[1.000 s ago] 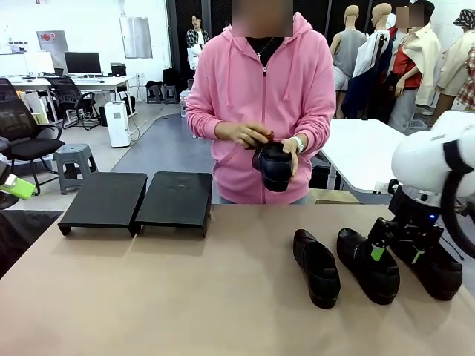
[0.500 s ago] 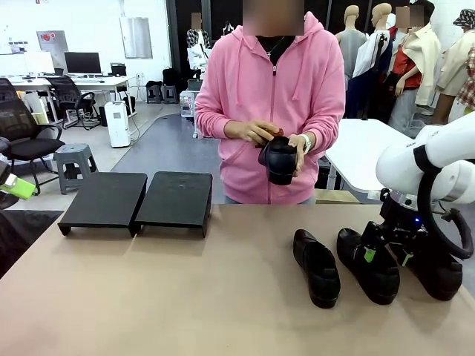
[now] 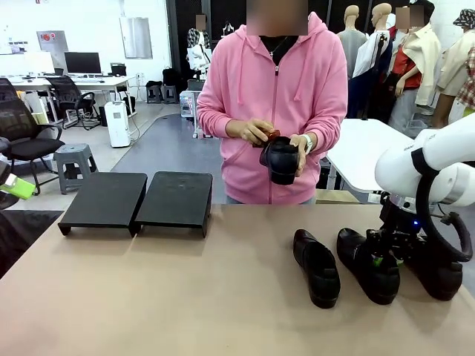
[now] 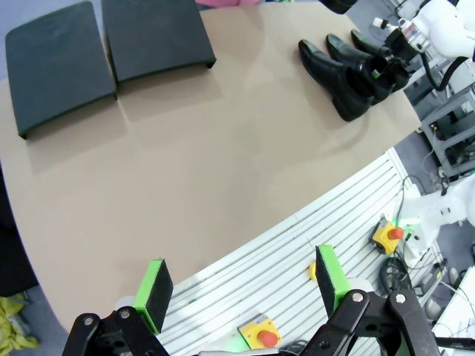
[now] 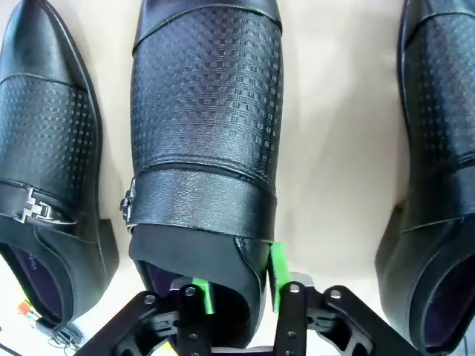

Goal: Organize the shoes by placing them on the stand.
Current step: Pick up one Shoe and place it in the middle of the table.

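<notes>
Right end effector [image 5: 239, 283] has just narrowed astride middle shoe [image 5: 208, 126] collar, near right edge of table [image 3: 185, 297]; firm pinch unclear | stand [image 3: 137, 200] bare, far-left edge | first lift looks imminent

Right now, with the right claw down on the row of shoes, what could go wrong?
1. The right claw straddles only the thin side wall of the middle shoe near its heel; lifted so, the shoe may tip toe-down or slip out.
2. A neighbouring shoe lies close on each side; a swing could knock either.
</notes>
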`<state>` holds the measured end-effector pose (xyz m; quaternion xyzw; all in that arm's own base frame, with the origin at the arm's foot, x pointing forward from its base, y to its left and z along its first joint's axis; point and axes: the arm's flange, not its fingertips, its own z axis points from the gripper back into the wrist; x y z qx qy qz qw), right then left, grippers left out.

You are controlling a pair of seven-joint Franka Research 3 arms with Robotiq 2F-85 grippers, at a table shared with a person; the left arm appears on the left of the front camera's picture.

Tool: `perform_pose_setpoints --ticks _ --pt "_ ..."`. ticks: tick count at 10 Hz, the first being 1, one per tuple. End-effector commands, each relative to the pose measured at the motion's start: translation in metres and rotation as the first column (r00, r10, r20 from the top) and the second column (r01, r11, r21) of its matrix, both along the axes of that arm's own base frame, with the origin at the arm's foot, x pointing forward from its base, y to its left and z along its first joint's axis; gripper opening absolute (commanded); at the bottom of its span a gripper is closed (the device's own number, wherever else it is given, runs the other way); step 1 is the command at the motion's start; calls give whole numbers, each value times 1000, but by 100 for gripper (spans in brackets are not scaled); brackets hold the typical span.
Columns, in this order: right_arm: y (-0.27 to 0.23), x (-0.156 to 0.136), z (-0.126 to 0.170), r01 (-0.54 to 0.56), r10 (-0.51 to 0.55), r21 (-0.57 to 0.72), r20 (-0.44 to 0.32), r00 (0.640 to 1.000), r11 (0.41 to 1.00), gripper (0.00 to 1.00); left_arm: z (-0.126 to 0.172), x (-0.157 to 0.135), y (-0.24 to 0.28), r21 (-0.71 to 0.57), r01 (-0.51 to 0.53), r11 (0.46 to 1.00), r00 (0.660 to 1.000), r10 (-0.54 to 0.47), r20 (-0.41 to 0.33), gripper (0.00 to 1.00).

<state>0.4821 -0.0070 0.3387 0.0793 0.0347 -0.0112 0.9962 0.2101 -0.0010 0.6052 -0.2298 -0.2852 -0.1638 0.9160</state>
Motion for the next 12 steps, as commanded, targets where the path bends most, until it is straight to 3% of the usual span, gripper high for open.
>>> perform_pose_setpoints --ticks 1,4,5,6,7,8,10,11,12 --pt "2 1 5 26 -26 -9 -5 1000 1000 0 1 0 2 -14 17 1000 1000 -17 2 100" --pt "1 -17 34 35 -34 -17 24 999 999 0 1 0 2 -14 17 1000 1000 -17 2 100" --pt "0 -30 53 6 -6 2 -28 1000 1000 0 1 0 2 -14 17 1000 1000 -17 2 100" --pt "-7 -52 85 68 -68 -11 -50 996 998 0 1 0 2 -14 17 1000 1000 -17 2 100" --pt "-17 -80 122 114 -109 68 -78 991 991 0 1 0 2 -14 17 1000 1000 -17 2 100" --pt "-22 -118 154 157 -156 80 -18 988 984 0 1 0 2 -14 17 1000 1000 -17 2 100" --pt "-28 -177 183 237 -252 125 121 960 963 0 1 0 2 -14 17 1000 1000 -17 2 100" --pt "-32 -186 182 239 -263 150 162 951 959 0 1 0 2 -14 17 1000 1000 -17 2 100" --pt "-37 -175 176 253 -285 177 185 941 951 0 1 0 2 -14 17 1000 1000 -17 2 100"
